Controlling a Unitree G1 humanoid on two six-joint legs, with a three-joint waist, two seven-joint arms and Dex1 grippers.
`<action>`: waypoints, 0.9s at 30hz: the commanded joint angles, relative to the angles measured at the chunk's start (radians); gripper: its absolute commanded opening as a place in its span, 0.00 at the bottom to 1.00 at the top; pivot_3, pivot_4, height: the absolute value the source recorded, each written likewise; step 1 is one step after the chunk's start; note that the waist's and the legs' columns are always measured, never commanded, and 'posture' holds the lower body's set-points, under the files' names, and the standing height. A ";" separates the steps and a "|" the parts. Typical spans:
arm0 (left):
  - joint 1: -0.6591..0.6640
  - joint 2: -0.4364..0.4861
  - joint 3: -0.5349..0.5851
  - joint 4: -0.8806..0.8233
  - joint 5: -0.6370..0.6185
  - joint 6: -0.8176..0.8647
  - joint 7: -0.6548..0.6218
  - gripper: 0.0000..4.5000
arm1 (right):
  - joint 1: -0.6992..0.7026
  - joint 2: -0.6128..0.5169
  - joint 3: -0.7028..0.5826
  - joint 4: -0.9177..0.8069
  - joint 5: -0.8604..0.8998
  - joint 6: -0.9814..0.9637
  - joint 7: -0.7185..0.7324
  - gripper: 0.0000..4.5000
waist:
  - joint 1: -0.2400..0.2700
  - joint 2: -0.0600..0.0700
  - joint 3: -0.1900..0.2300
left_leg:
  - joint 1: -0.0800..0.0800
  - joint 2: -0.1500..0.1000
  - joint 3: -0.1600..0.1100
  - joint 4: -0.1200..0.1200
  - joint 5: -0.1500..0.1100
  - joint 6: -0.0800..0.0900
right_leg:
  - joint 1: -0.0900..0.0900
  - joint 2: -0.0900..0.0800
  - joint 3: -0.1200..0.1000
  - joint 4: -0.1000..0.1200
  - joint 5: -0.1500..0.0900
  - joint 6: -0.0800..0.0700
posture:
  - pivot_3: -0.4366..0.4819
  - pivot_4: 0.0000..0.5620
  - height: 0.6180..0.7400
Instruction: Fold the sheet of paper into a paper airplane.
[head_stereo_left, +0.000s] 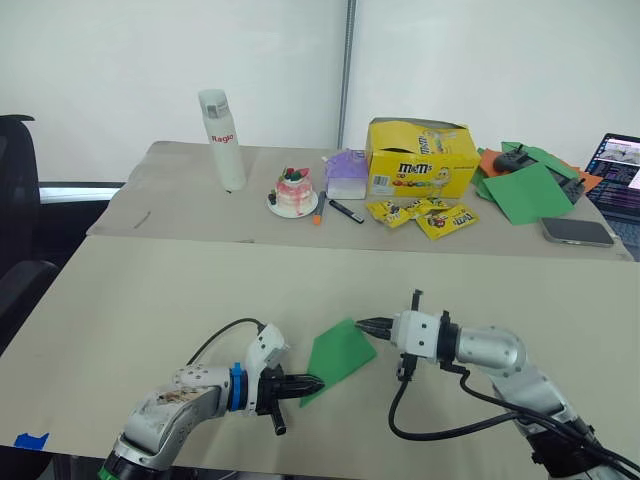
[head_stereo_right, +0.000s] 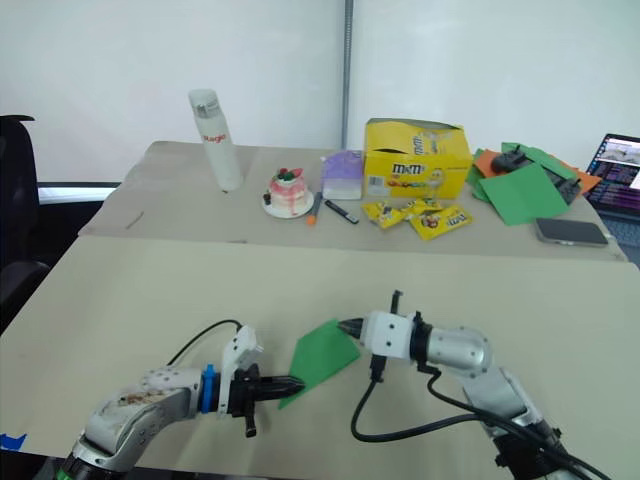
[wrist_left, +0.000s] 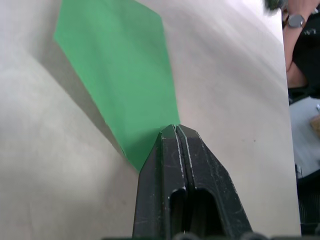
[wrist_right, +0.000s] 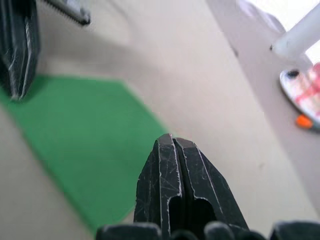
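A: Left gripper (head_stereo_left: 308, 384) sits nearest, low over the front table (head_stereo_left: 150, 300). Fingers pressed together, tips at the near corner of the sheet of paper (head_stereo_left: 340, 355).

B: Is it gripping the paper?

A: Can't confirm. In the left wrist view the tips (wrist_left: 175, 131) meet right at the green edge, no gap between them. Whether paper is pinched in there isn't visible.

B: Right side?

A: Right gripper (head_stereo_left: 366, 325) also has its fingers clenched tight, tip at the sheet's far right corner. Right wrist view has the tip over the green, nothing held that I can see.

B: Where's the sheet?

A: Flat on the front table, between the two grippers. Folded shape, narrowing toward the left gripper.

B: Background?

A: Rear table: white bottle (head_stereo_left: 222, 139), small cake on a plate (head_stereo_left: 294, 192), yellow M&M's box (head_stereo_left: 420, 158) with candy packets (head_stereo_left: 425, 215) in front, larger green sheets (head_stereo_left: 525, 188), phone (head_stereo_left: 577, 232), laptop (head_stereo_left: 618, 175) at the right edge.
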 joint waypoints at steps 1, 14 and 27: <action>0.026 0.017 -0.012 0.002 0.003 0.029 0.034 0.01 | -0.081 0.000 -0.017 -0.022 0.066 0.099 0.052 0.00 | -0.001 0.000 0.000 | 0.000 0.000 0.000 0.000 0.000 0.000 | 0.000 0.000 0.000 0.000 0.000 0.000 | 0.48 0.27 0.85; 0.009 0.029 -0.023 0.005 -0.005 0.024 0.059 0.00 | -0.383 0.018 0.108 0.205 0.155 0.376 0.375 0.66 | -0.004 0.002 0.002 | -0.001 -0.001 -0.002 -0.001 0.000 0.000 | 0.000 -0.013 -0.001 -0.001 -0.001 -0.003 | 0.48 0.27 0.85; 0.037 0.009 -0.084 0.131 0.044 -0.123 0.031 0.00 | -0.670 0.221 0.185 0.754 0.122 0.353 0.627 0.66 | -0.001 0.004 0.003 | -0.001 -0.002 -0.003 -0.002 0.000 0.000 | 0.000 -0.017 -0.003 -0.001 -0.001 -0.003 | 0.48 0.27 0.85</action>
